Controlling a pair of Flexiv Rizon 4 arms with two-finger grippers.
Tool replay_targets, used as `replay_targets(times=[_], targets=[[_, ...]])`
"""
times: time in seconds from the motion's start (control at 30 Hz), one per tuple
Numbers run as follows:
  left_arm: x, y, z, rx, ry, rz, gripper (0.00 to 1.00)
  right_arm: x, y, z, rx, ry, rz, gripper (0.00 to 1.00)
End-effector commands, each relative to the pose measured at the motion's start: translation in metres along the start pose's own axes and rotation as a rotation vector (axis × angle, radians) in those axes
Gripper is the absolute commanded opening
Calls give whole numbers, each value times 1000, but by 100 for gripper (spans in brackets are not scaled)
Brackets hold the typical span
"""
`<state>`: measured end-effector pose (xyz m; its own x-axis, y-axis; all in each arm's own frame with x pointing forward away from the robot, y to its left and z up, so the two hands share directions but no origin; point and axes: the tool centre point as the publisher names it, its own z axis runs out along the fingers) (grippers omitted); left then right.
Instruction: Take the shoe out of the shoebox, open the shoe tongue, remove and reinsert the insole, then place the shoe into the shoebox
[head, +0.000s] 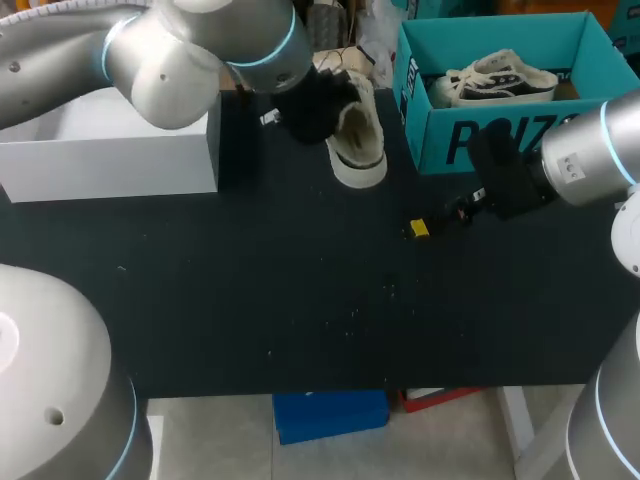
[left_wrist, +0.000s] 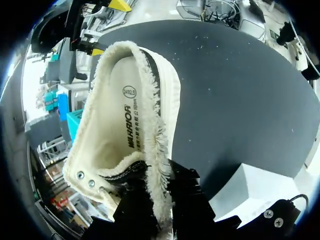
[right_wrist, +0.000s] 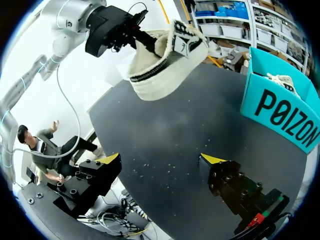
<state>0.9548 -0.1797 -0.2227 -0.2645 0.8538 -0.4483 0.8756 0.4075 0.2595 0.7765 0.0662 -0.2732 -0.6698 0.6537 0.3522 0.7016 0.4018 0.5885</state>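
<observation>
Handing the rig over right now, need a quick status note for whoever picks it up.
Left gripper: shut on the collar of the shoe, holding it up over the table beside the shoebox.
Right gripper: open, empty, over bare table.
Second shoe lies in the shoebox.
Done: shoe is out.
Insole sits inside the shoe; I can't tell if it has been pulled yet.
Remaining: tongue, insole, reboxing.

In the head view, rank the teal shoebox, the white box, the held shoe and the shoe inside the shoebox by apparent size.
1. teal shoebox
2. white box, though the left arm hides part of it
3. held shoe and shoe inside the shoebox: about alike, the held one partly hidden, so not ranked.
</observation>
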Motion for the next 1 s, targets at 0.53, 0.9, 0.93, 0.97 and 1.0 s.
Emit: replay_targets(times=[0.53,0.9,0.93,0.97,1.0], targets=[[157,60,-123,-252,-15,-491,0,1,1,1,2,-2,1,100],[199,88,-131,-292,36,-562,0,1,1,1,2,-2,1,100],[205,91,-130,-292,43,-573,0,1,1,1,2,-2,1,100],[211,94,-129,-291,45,-591,0,1,1,1,2,-2,1,100],[217,97,-128,-291,53,-605,0,1,1,1,2,-2,1,100]])
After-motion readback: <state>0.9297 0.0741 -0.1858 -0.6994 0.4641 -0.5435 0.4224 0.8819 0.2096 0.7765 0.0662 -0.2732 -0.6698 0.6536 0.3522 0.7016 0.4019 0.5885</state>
